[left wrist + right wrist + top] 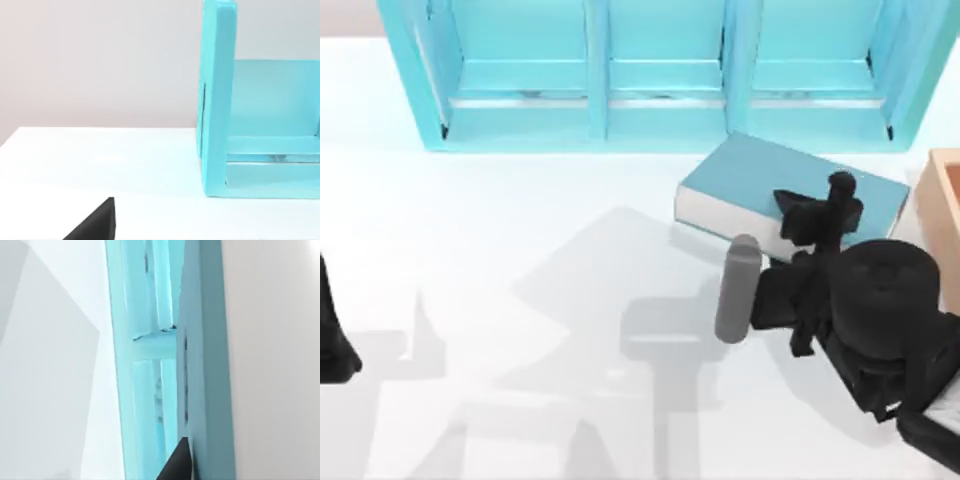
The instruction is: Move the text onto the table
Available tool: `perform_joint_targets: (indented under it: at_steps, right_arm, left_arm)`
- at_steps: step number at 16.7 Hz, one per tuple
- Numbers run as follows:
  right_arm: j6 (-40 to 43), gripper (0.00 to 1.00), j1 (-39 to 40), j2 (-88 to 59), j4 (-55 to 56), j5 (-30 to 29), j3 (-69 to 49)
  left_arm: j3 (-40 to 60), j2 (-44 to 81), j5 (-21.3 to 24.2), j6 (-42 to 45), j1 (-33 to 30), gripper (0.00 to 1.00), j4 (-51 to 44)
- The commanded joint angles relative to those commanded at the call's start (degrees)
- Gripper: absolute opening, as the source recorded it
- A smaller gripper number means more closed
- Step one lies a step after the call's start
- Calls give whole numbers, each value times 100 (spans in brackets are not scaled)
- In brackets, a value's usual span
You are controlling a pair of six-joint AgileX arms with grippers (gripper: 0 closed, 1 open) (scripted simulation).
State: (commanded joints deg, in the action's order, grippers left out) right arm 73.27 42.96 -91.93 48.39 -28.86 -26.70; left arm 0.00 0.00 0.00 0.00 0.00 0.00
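1. Text (pixel 760 180) is held up above the white tabletop (pixel 520 300), just in front of the turquoise shelf unit (pixel 660 70), right of centre, near a tan box (pixel 942 220).
2. Right end effector (pixel 825 210) sits over the text, gripping it.
3. Left arm (pixel 332 335) parked at left edge.

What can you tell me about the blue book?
The book is thick, with a plain light-blue cover and white page edges along its near side. It is held up, closed, above the white table, turned at an angle, just in front of the turquoise shelf and beside a tan box at the table's right. The right hand is over its right half, gripping that end.
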Motion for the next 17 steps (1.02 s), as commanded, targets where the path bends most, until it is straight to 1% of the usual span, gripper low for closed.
perform_joint_targets:
  at_steps: [3, 17]
  right_arm:
    - [433, 0, -75, 86, 159, 141, 254]
    - [410, 0, -30, 157, 115, 90, 346]
  left_arm:
    - [0, 0, 0, 0, 0, 100, 0]
    - [0, 0, 0, 0, 0, 100, 0]
